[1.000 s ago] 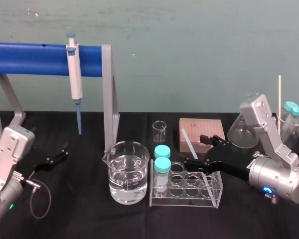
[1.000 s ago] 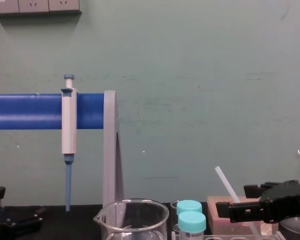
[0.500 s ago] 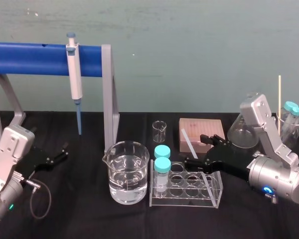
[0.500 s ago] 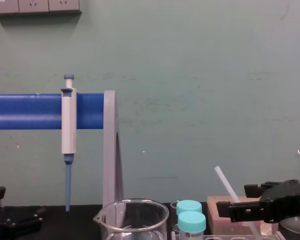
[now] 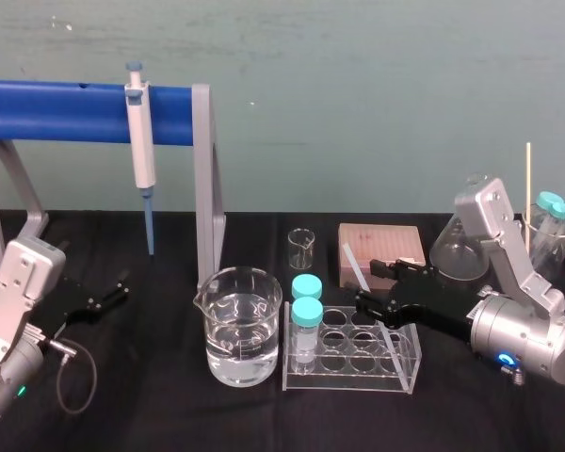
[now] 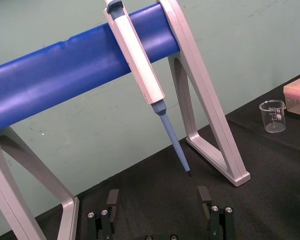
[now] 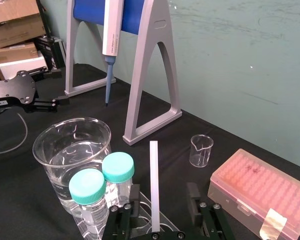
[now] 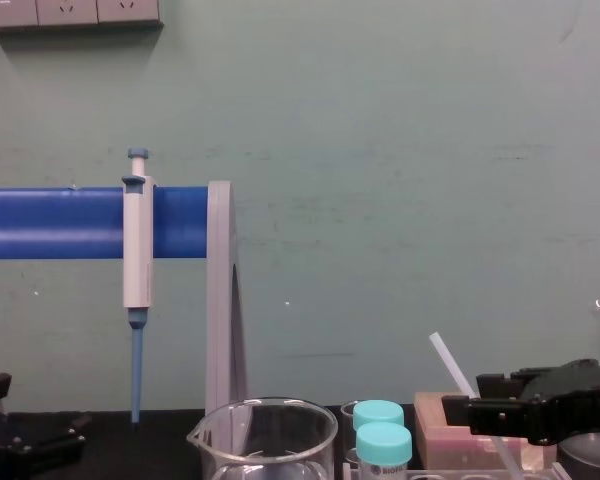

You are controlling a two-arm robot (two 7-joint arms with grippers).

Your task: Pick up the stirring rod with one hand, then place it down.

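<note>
Right black tool [image 5: 367, 285], 3 o'clock: jaws apart astride tilted translucent white stirring rod [image 5: 354, 264] | left tool [image 5: 108, 294], 9 o'clock: jaws spread

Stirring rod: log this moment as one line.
stirring rod: tilted, ungripped | right gripper: open, straddling it | left gripper: open, parked left
</note>
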